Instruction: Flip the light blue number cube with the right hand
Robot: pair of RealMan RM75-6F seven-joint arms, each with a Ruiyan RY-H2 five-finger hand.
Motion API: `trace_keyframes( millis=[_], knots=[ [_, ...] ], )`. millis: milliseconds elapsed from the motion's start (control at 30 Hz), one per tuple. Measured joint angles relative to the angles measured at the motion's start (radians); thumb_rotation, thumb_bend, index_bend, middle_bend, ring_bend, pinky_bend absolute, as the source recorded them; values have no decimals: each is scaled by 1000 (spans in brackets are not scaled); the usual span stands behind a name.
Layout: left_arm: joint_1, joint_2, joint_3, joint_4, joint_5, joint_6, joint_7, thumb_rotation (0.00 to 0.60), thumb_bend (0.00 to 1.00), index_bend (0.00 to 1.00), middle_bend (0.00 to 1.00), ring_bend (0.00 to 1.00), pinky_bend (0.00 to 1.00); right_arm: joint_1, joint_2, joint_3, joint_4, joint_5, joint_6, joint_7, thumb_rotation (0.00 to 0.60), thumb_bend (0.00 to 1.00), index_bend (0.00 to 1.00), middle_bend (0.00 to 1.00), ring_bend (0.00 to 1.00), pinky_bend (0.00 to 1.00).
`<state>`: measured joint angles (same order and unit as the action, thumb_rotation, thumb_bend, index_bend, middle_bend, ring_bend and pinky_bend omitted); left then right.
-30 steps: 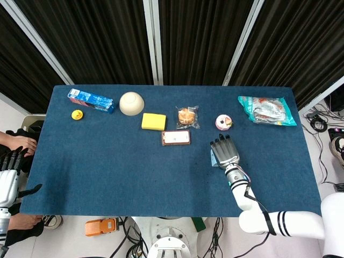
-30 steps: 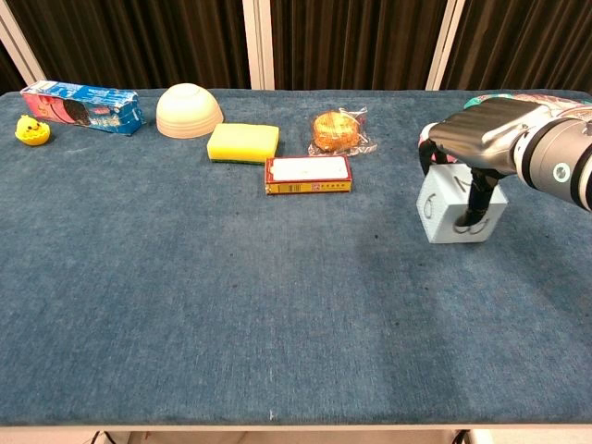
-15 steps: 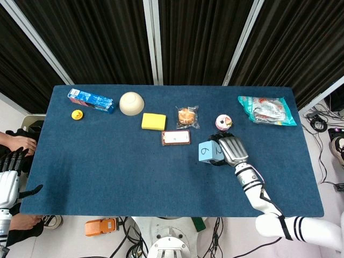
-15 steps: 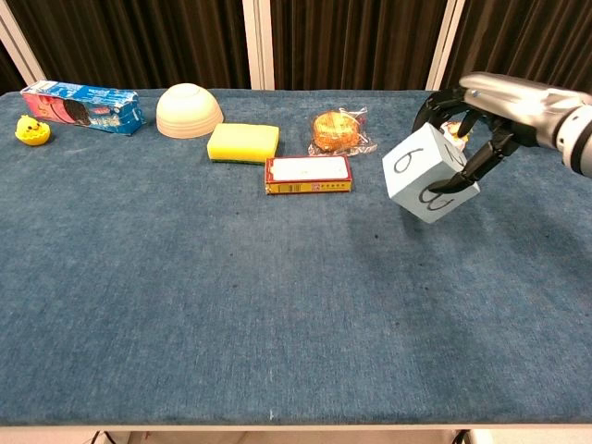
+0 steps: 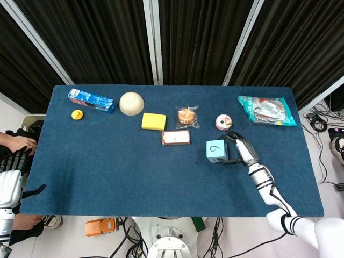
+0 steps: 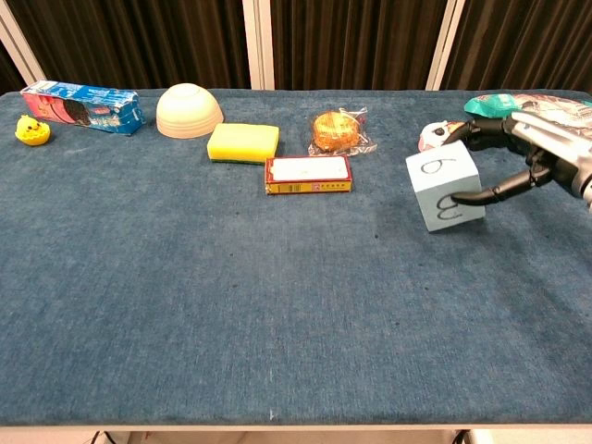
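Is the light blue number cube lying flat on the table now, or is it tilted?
Tilted, as far as can be seen: the light blue number cube is held at a slant in the right hand with the 6 face up. The right hand touches its side.

The light blue number cube (image 5: 215,150) (image 6: 444,190) is held tilted in the right hand, right of and slightly nearer than the red-edged box (image 5: 176,138) (image 6: 308,174). Its top face shows a black 6; its near face shows a 3.

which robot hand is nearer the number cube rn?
Right. The right robot hand is at the light blue number cube, fingers around it; the left robot hand hangs off the table's far left edge.
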<state>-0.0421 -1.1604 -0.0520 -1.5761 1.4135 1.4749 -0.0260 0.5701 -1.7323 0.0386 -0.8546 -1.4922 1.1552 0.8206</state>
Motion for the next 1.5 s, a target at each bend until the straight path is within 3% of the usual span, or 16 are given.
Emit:
trace_keyframes(
  millis=[167, 267, 400, 600, 833, 967, 1167, 1333, 1500],
  knots=[
    [-2, 4, -4, -5, 0, 2, 8, 600, 59, 40, 0, 0, 0, -16, -48, -44, 118, -70, 7, 87, 600, 277, 88, 239, 3, 0],
    [-2, 5, -5, -4, -1, 1, 6, 600, 60, 29, 0, 0, 0, -22, -19, -58, 99, -80, 3, 59, 600, 230, 0, 142, 0, 0],
    [0, 8, -5, -3, 0, 4, 4, 600, 60, 20, 0, 0, 0, -32, 48, -64, 22, -82, 4, -34, 600, 194, 0, 89, 0, 0],
    [1, 18, -6, -15, 3, 9, 13, 600, 59, 19, 0, 0, 0, -40, 222, -50, -235, -49, -9, -286, 600, 191, 4, 87, 0, 0],
    [0, 28, -5, -36, 5, 10, 28, 600, 60, 18, 0, 0, 0, -10, 437, -12, -582, 66, -98, -760, 600, 191, 76, 94, 0, 0],
    [3, 34, -3, -42, -6, 4, 31, 600, 59, 10, 0, 0, 0, 28, 512, 3, -723, 158, -164, -1032, 600, 192, 113, 107, 0, 0],
    [7, 35, -2, -35, -16, -2, 24, 600, 59, 6, 0, 0, 0, 107, 545, 13, -859, 388, -237, -1398, 600, 194, 136, 129, 0, 0],
    [5, 32, -3, -21, -24, -12, 16, 600, 60, 4, 0, 0, 0, 175, 507, 17, -898, 589, -251, -1549, 599, 194, 176, 158, 0, 0],
    [5, 28, -5, -6, -29, -16, 7, 600, 60, 0, 0, 0, 0, 245, 428, 19, -902, 713, -235, -1652, 600, 194, 220, 189, 3, 0]
  ],
)
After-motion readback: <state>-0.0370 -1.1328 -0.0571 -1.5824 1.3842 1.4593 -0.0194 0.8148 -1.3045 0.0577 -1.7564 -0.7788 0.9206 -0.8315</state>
